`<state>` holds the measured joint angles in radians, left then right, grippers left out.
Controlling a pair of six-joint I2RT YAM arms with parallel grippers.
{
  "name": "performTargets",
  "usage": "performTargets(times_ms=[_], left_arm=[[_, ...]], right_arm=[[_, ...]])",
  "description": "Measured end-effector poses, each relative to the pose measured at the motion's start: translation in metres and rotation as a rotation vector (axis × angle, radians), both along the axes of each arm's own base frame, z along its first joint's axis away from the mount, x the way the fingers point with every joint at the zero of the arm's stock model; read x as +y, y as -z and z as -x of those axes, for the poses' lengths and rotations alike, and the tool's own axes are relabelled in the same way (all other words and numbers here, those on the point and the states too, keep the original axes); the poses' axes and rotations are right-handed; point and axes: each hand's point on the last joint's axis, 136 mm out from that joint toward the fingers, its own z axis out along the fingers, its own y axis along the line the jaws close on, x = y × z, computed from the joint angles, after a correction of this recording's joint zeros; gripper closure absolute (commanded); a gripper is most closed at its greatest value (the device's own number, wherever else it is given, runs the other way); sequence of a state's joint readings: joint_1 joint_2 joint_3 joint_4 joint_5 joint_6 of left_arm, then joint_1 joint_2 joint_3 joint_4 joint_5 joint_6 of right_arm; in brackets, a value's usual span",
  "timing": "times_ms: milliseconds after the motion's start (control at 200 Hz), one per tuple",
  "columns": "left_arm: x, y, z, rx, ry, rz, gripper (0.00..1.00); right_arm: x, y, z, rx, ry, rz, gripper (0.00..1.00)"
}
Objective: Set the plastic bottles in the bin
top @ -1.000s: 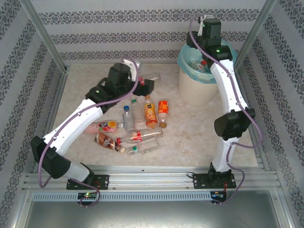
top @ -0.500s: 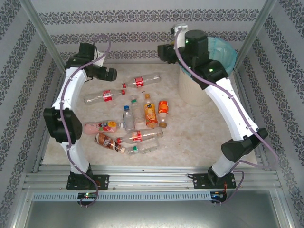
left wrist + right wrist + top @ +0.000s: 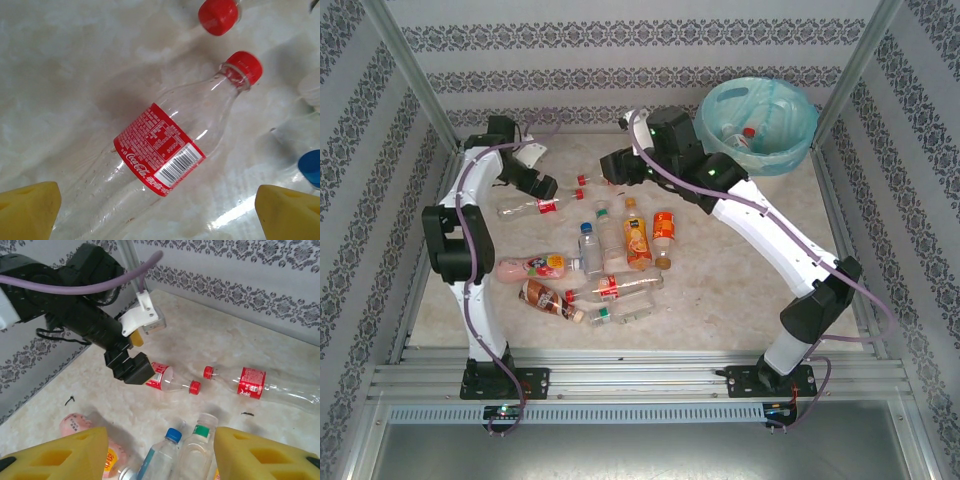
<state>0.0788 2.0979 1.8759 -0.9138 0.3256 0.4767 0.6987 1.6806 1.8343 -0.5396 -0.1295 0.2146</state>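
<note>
Left tool (image 3: pixel 157 210) released, jaws spread wide, hanging over a red-capped cola bottle (image 3: pixel 165 155) that lies on the surface (image 3: pixel 60 75). Right tool (image 3: pixel 160 455) likewise released and empty, above the other bottles (image 3: pixel 620 250) lying mid-surface. The bin (image 3: pixel 800 135) stands far right, one bottle (image 3: pixel 747 134) inside

A robotics lab test cell: aluminium frame posts (image 3: pixel 410 70) and patterned wall panels (image 3: pixel 640 60) box in a marble-look desk (image 3: pixel 740 290). The left arm (image 3: pixel 485 320) and right arm (image 3: pixel 770 235) are bolted to slotted rails (image 3: pixel 640 380).
</note>
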Motion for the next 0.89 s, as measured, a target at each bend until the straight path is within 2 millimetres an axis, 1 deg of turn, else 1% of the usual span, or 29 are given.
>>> performTargets(times_ms=[100,160,225,565,784,894], left_arm=[[0.004,0.020,0.002,0.040,0.009,-0.014,0.00],[0.005,0.033,0.006,0.071,0.011,-0.019,0.00],[0.007,0.042,0.011,0.096,0.013,-0.024,0.00],[0.025,0.054,0.019,0.130,-0.008,-0.075,0.05],[0.030,0.079,0.028,0.194,-0.015,-0.104,0.10],[0.031,0.086,0.031,0.212,-0.015,-0.110,0.13]], right_arm=[[0.002,0.002,0.002,0.003,-0.006,0.002,0.41],[0.004,0.003,0.004,0.004,-0.011,0.003,0.41],[0.004,0.004,0.004,0.005,-0.011,0.004,0.41],[0.005,-0.002,0.013,-0.007,-0.019,-0.001,0.41],[0.006,0.001,0.015,0.000,-0.023,0.004,0.41],[0.006,0.001,0.014,0.000,-0.023,0.004,0.41]])
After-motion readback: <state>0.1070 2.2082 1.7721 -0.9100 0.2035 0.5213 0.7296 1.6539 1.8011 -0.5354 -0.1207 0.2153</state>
